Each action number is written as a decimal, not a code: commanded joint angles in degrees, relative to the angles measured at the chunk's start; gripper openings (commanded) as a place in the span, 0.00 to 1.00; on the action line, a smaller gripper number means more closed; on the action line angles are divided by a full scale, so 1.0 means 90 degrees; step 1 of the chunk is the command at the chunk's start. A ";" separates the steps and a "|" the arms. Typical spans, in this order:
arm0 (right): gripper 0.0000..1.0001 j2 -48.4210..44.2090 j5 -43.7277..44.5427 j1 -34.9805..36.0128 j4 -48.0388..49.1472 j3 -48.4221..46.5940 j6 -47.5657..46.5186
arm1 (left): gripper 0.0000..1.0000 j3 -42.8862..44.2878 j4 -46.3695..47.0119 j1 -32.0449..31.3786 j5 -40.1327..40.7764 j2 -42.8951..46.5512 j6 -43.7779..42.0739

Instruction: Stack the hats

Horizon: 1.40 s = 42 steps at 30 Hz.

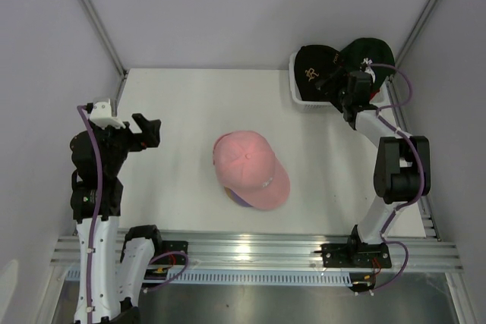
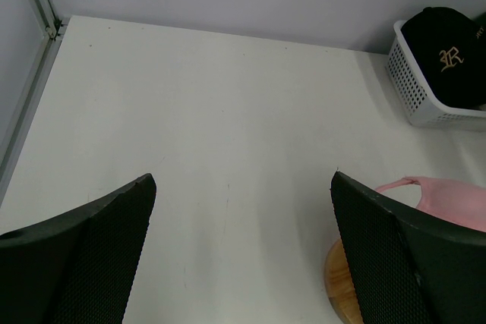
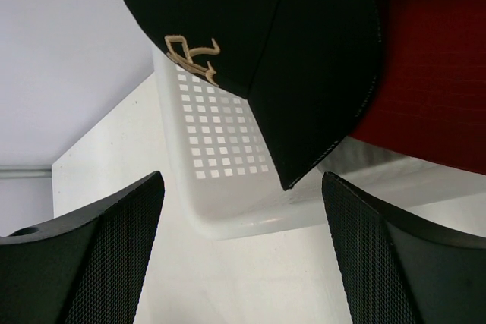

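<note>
A white table [image 1: 190, 111] fills a booth of pale grey walls, and a white mesh basket [image 1: 298, 96] sits in its far right corner. From above, a black cap [image 1: 313, 66] and a dark green cap [image 1: 372, 51] lie heaped in the basket. The black one carries gold stitching too small to read here. Well apart from the basket, to its near left, a pink cap [image 1: 250, 168] lies crown up. A sliver of a purple cap [image 1: 236, 199] peeps out under its near edge, and a pale mark on the pink brim cannot be read. The left claw [image 1: 148, 133] hangs far to the left of the basket, spread wide and holding nothing. The right claw [image 1: 343, 89] hovers at the basket's near right side. In the left wrist view the two dark fingers stand wide apart over bare table. The basket is ahead to the right, and the black cap in it shows an ornate gold "R". Nearer than the basket, the pink cap rests on another cap, tan and purple. In the right wrist view the fingers are likewise spread, gripping nothing, just short of the basket wall. The black cap's brim juts over the basket rim with part of the gold emblem showing, and the red underside of the dark green cap [image 3: 433, 81] lies beside it in the basket.
</note>
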<state>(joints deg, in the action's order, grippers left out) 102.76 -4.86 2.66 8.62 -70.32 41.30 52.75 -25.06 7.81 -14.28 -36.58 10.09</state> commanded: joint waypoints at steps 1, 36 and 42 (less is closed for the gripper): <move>0.88 -0.0110 0.0277 -0.0022 0.0087 0.0001 -0.0097 | 0.99 0.0232 0.0079 0.0079 -0.0122 0.0060 0.0051; 0.63 0.0906 0.1458 0.0320 0.3006 0.0617 0.1134 | 1.00 0.0193 0.0069 0.0079 0.0044 0.0060 0.0002; 0.45 0.1131 0.1351 0.0320 0.3543 0.0548 0.1231 | 1.00 0.0184 0.0069 0.0079 0.0093 0.0070 -0.0007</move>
<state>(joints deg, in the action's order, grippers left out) 111.35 5.78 5.17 33.98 -65.54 51.13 52.75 -25.06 7.81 -14.09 -36.25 10.07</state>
